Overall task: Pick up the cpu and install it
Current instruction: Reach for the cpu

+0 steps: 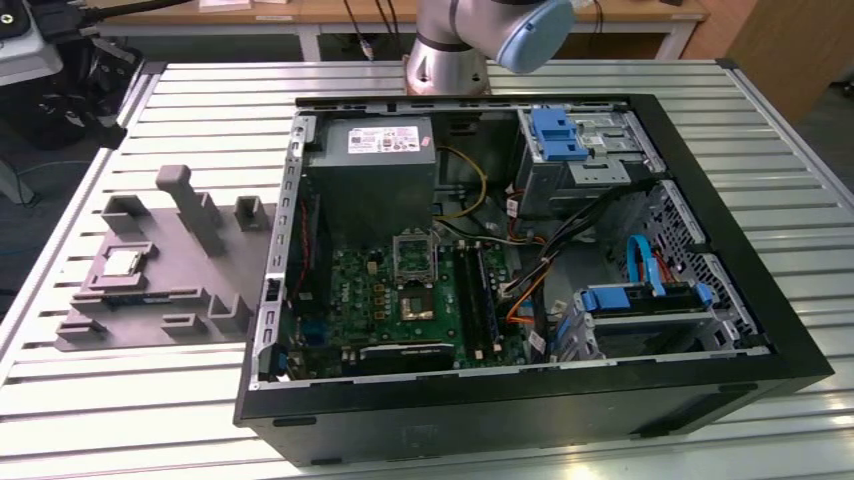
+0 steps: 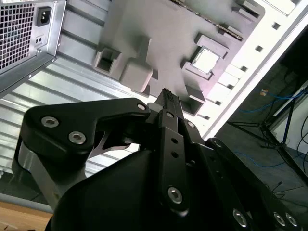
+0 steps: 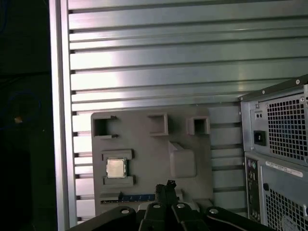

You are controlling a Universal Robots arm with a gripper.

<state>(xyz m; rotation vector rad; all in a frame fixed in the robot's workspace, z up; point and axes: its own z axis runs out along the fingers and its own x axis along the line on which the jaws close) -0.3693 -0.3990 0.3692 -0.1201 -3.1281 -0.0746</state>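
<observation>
The cpu (image 1: 123,262), a small square chip with a shiny metal top, lies flat in a recess of the grey moulded tray (image 1: 174,300) at the exterior view's left. Both wrist views show the cpu (image 2: 206,60) (image 3: 116,168) from above, seated between low blocks of the tray (image 2: 159,29) (image 3: 154,144). My gripper (image 2: 166,94) (image 3: 168,185) hangs well above the tray, off to one side of the cpu and apart from it. Its black fingertips are pressed together with nothing between them. The arm's base (image 1: 461,45) stands behind the computer case.
An open black computer case (image 1: 534,400) lies on the slatted aluminium table (image 1: 134,420), with the green motherboard (image 1: 400,300), its socket (image 1: 414,262), a power supply (image 1: 380,150), blue-tabbed drive cages and loose cables inside. The case's rear panel (image 3: 279,139) stands near the tray. The table edge (image 3: 60,120) drops to dark floor.
</observation>
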